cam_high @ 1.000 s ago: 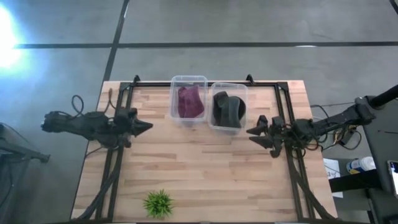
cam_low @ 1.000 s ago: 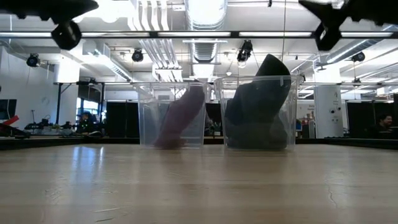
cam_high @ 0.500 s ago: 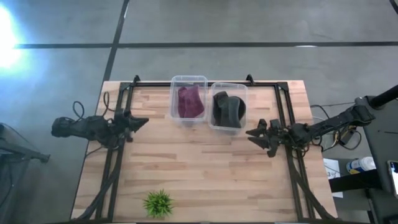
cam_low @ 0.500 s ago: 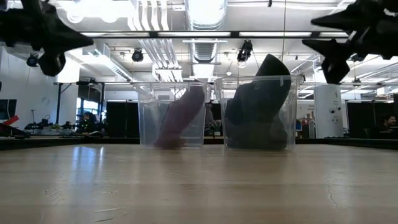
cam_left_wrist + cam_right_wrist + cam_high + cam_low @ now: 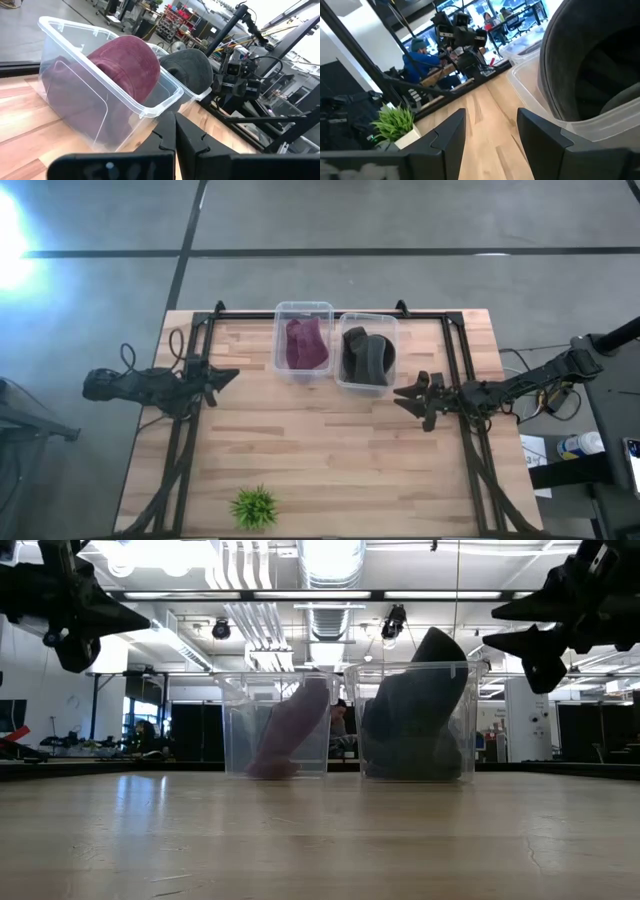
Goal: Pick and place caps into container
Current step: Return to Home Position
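The maroon cap (image 5: 306,343) (image 5: 127,60) lies in the left clear bin (image 5: 303,308), leaning against its wall. The two dark grey-olive caps (image 5: 367,355) (image 5: 590,60) fill the right clear bin (image 5: 345,385); one (image 5: 432,650) sticks up above the rim. My left gripper (image 5: 236,374) (image 5: 174,116) hovers shut to the left of the bins, pointing at them. My right gripper (image 5: 400,395) (image 5: 490,117) hovers open just right of and nearer than the dark caps' bin. In the low view, both grippers (image 5: 140,618) (image 5: 492,628) hang above the table.
A small green spiky plant (image 5: 254,507) (image 5: 395,122) stands near the table's near edge, left of centre. Black frame rails (image 5: 185,450) run along both sides of the table. Bare wood (image 5: 330,450) lies between the bins and the near edge. A person (image 5: 422,60) sits beyond the table.
Both grippers have come down from higher above the table. The left one has also drawn back a little toward the table's left edge. The caps and bins have stayed where they were.
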